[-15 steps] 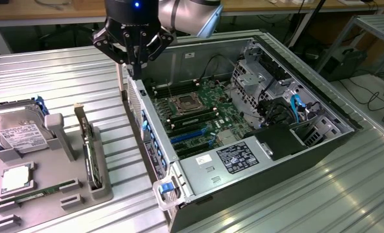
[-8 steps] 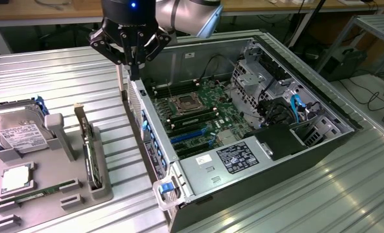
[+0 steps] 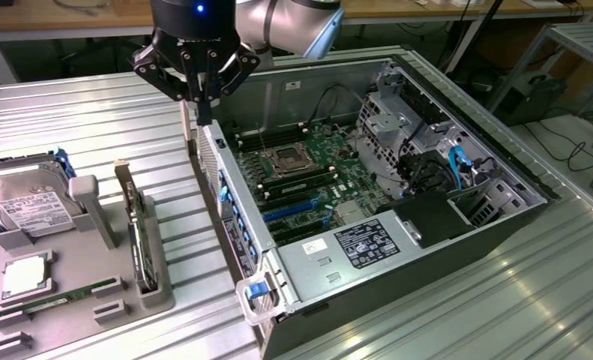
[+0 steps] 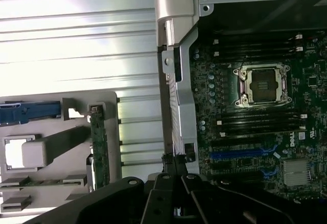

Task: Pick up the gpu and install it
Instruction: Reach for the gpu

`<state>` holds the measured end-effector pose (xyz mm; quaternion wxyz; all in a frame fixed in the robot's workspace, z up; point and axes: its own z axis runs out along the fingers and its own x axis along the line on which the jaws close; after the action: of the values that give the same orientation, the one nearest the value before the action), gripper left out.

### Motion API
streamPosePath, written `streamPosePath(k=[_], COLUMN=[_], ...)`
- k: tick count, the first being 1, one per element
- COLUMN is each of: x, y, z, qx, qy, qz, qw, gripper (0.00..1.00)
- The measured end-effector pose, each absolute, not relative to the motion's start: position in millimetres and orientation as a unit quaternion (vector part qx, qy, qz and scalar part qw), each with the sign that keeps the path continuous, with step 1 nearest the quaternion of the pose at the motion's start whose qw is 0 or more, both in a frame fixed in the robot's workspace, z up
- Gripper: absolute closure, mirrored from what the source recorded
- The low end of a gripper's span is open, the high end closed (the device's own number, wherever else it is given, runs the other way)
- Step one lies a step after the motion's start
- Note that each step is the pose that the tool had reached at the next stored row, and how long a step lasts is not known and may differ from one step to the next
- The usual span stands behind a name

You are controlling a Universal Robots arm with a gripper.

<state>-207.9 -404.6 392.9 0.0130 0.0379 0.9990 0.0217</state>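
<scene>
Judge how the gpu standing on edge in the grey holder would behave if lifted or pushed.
The gpu looks like a thin board, so probably stiff and light. Standing on edge in the grey holder, it would likely tip once freed. Its exposed components seem fragile.

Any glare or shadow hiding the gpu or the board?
Exterior view: mild sheen on the ribbed table, gpu and motherboard evenly lit. Wrist view: ribbed table washed white by glare, gpu darker but visible, motherboard dim.
</scene>
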Motion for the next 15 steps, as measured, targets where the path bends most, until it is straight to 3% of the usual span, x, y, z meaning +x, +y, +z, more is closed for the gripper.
streamPosePath(k=[15], x=[-218.1], y=[-406.3], z=[392.7], qx=[0.038], qy=[0.999], qz=[0.022], qw=[0.013], gripper=[0.89])
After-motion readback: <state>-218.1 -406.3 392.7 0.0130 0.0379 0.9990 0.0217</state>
